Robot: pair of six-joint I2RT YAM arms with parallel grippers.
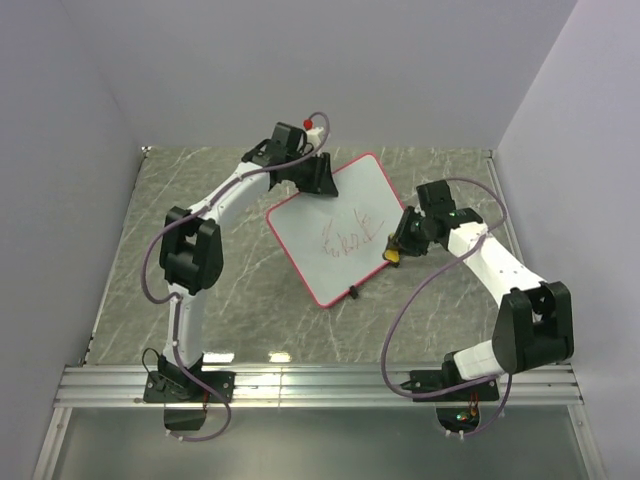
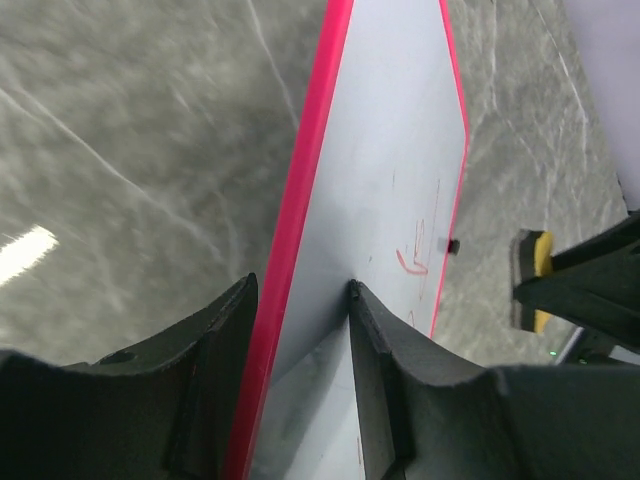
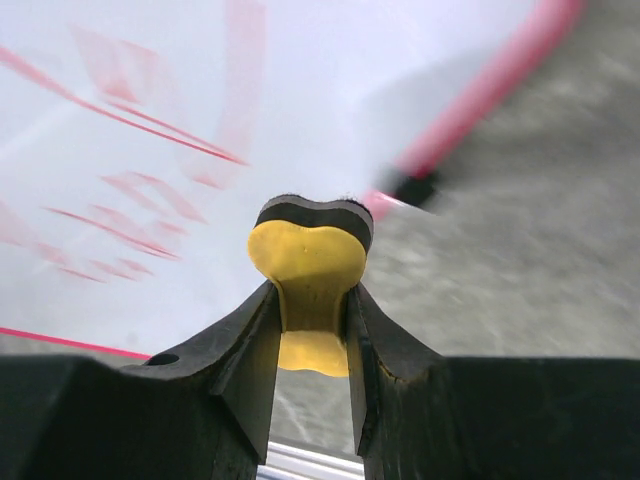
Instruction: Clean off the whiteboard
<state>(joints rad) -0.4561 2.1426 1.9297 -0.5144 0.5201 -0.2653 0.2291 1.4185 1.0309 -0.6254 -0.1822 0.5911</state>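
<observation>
The whiteboard (image 1: 325, 215) is held up skewed over the middle of the table, white with a pink-red frame and red scribbles (image 1: 347, 237). My left gripper (image 1: 318, 178) is shut on its far edge; in the left wrist view the gripper (image 2: 300, 290) has the pink frame and the white board (image 2: 390, 150) between its fingers. My right gripper (image 1: 393, 250) is shut on the yellow eraser (image 1: 394, 256) at the board's right edge. In the right wrist view the gripper (image 3: 312, 295) holds the eraser (image 3: 310, 255), dark pad facing the scribbled board (image 3: 300, 100).
The grey marble table (image 1: 240, 300) is walled by pale panels at the back and sides. An aluminium rail (image 1: 320, 385) runs along the near edge. A small white fitting with a red top (image 1: 313, 127) sits on the left arm's wrist. A black foot (image 3: 410, 187) sits on the board's edge.
</observation>
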